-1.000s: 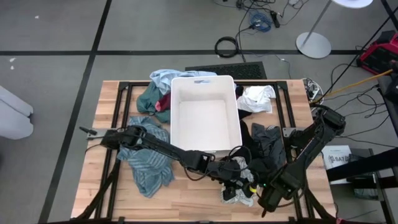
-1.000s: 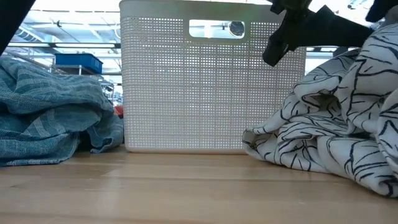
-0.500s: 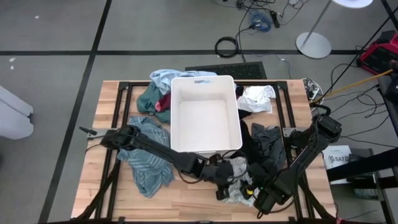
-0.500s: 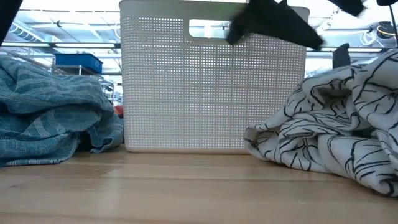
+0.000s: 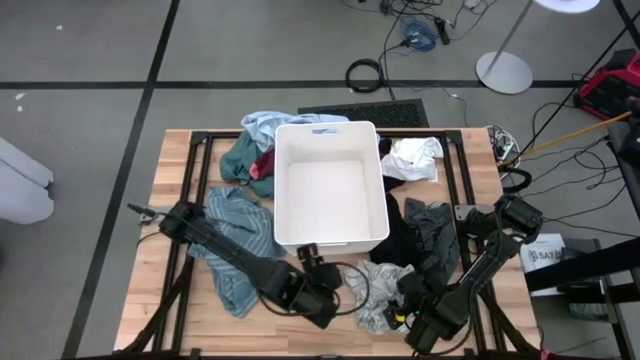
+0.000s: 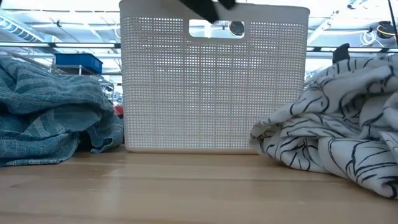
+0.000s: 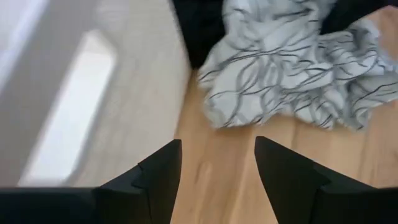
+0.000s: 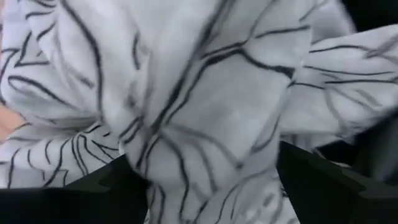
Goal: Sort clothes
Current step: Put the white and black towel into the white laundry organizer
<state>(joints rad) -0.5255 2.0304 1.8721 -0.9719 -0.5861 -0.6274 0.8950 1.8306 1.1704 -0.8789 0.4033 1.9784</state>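
Right fingers (image 8: 205, 180) astride white-grey garment (image 8: 186, 93)

Black tape lines (image 5: 150, 70) are crossing the grey floor (image 5: 80, 130). Cables (image 5: 420, 30) are lying beyond the wooden table (image 5: 170, 160), near a round lamp base (image 5: 503, 72).

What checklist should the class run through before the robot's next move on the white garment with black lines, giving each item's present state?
1. Left claw open and empty: ok.
2. Left claw clear of the white patterned garment: ok, apart from it, over bare table.
3. Right claw open: ok.
4. Right claw placed at the garment: ok, fabric fills its wrist view; whether it touches, cannot tell.
5. White bin free of clothes: ok.
6. Garment separate from the black clothes: not ok, it lies against them.
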